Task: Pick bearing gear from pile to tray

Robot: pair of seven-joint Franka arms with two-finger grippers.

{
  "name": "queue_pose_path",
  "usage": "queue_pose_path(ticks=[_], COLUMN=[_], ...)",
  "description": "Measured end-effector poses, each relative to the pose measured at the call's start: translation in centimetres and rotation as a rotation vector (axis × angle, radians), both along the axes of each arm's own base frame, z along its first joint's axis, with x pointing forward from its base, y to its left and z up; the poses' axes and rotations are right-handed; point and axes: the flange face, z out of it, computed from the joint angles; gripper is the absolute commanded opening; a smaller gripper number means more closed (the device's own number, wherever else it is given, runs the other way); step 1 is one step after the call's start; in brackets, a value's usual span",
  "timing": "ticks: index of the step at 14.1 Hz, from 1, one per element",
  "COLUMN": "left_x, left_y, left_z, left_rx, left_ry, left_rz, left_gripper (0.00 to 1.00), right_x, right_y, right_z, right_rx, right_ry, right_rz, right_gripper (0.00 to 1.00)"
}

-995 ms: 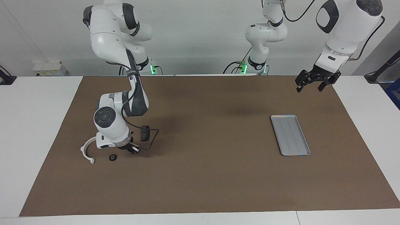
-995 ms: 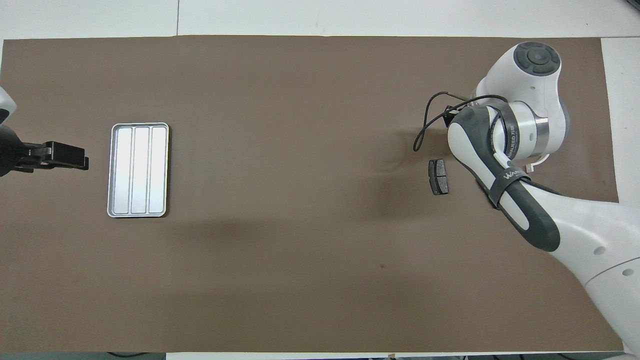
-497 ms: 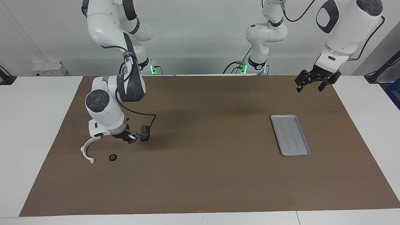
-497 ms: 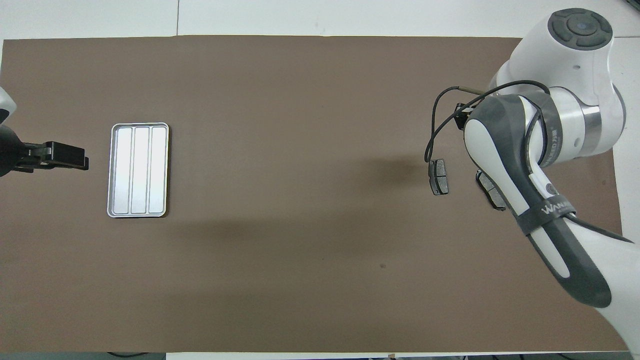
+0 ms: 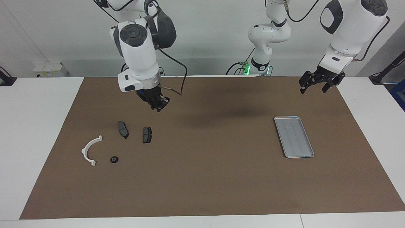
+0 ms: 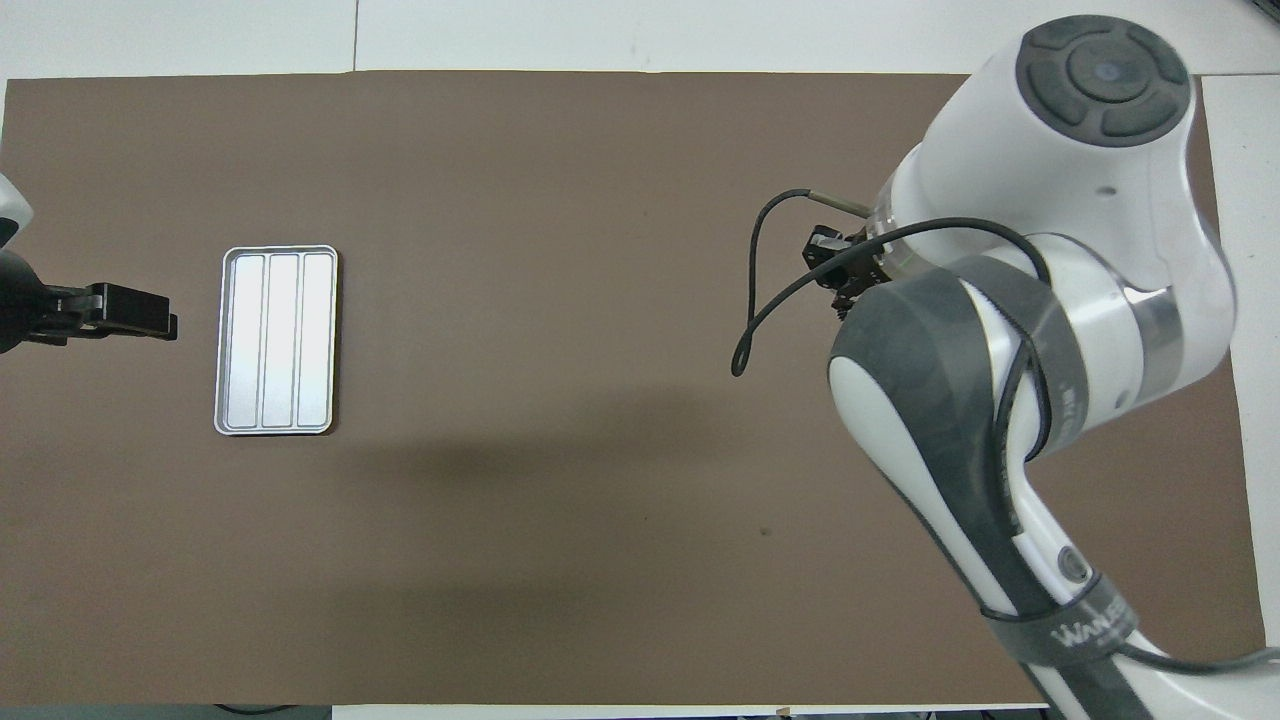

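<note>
The pile lies on the brown mat toward the right arm's end: a white curved arc (image 5: 90, 150), two dark brake pads (image 5: 122, 129) (image 5: 147, 134) and one small black round bearing gear (image 5: 114, 159). My right gripper (image 5: 159, 107) (image 6: 848, 298) hangs high over the mat, nearer the robots than the pile, and is shut. I cannot make out anything between its tips. In the overhead view the right arm hides the pile. The silver ribbed tray (image 5: 294, 136) (image 6: 276, 340) lies bare toward the left arm's end. My left gripper (image 5: 314, 89) (image 6: 165, 325) waits open above the mat's end beside the tray.
The brown mat (image 5: 208, 177) covers most of the white table. A black cable (image 6: 760, 300) loops off the right wrist. Bare mat stretches between the pile and the tray.
My right gripper has risen from low over the pile, staying shut, and swung toward the robots and the table's middle, uncovering one brake pad. The left arm has not moved.
</note>
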Motion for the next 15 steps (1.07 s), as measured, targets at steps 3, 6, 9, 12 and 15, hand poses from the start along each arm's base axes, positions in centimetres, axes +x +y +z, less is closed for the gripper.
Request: queue_pose_path(ticks=[3,6,9,12,15], left_x=[0.0,0.0,0.0,0.0,0.0], left_y=[0.0,0.0,0.0,0.0,0.0], left_z=[0.0,0.0,0.0,0.0,0.0], left_rx=[0.000,0.000,0.000,0.000,0.000], left_ry=[0.000,0.000,0.000,0.000,0.000], left_rz=[0.000,0.000,0.000,0.000,0.000], left_gripper=[1.00,1.00,1.00,1.00,1.00], right_x=[-2.3,-4.3,-6.9,-7.9,-8.6], right_y=[6.2,10.6,15.4,17.7,19.3], right_z=[0.4,-0.2,-3.9,-7.2,-10.4], right_rx=[0.053,0.081,0.081,0.070,0.063], right_ry=[-0.002,-0.004,0.000,0.018,0.012], right_rz=[-0.192,-0.301,-0.336,-0.317,-0.289], right_gripper=[0.00,0.00,0.00,0.00,0.00])
